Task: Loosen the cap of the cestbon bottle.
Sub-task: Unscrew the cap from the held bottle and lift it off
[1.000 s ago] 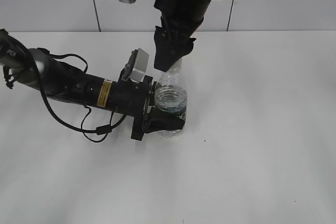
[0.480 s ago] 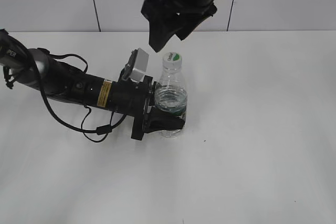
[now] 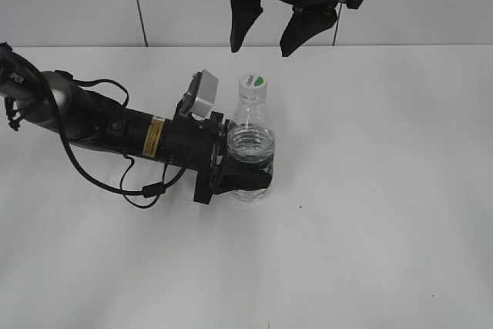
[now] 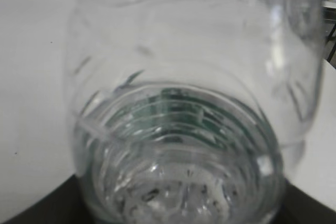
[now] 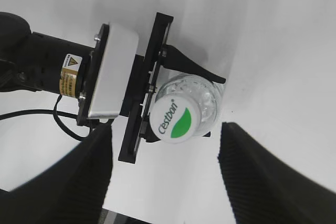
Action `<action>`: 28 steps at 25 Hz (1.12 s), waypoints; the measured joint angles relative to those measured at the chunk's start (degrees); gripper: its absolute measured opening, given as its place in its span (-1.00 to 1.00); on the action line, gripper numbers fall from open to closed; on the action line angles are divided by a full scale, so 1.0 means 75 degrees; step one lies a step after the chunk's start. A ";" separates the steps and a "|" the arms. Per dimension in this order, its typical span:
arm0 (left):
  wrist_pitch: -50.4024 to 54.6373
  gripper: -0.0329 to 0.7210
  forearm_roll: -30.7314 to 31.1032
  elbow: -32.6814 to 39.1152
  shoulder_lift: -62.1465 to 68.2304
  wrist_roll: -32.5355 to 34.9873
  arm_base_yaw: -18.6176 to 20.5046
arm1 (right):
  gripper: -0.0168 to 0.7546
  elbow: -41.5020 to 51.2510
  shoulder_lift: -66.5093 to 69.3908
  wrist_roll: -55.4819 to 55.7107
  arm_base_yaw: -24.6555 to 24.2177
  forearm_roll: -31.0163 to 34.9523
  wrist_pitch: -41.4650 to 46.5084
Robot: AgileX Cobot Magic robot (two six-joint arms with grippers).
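The cestbon bottle (image 3: 252,144) stands upright on the white table, clear with a dark green label band. It fills the left wrist view (image 4: 178,129). Its white cap (image 3: 253,85) with a green leaf mark sits on top and shows from above in the right wrist view (image 5: 174,119). My left gripper (image 3: 240,179) lies low on the table and is shut on the bottle's lower body. My right gripper (image 3: 266,38) hangs open above the cap, its fingers apart and clear of it; both black fingers frame the cap in the right wrist view (image 5: 165,177).
The left arm (image 3: 100,125) stretches along the table from the left edge, with a loose black cable (image 3: 142,186) looping beside it. A white tiled wall (image 3: 424,1) stands behind the table.
My right gripper rose and turned above the bottle. The bottle and the left gripper have not moved.
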 joint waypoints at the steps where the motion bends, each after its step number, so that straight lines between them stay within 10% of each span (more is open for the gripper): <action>1: 0.0000 0.17 -0.0009 0.0000 0.0000 0.0000 0.0000 | 0.30 0.0000 0.0000 0.0100 0.0000 -0.0018 0.0000; 28: -0.0007 0.16 -0.0100 0.0000 0.0000 -0.0035 0.0000 | 0.30 0.0000 0.0800 0.0401 0.0000 0.0108 -0.0007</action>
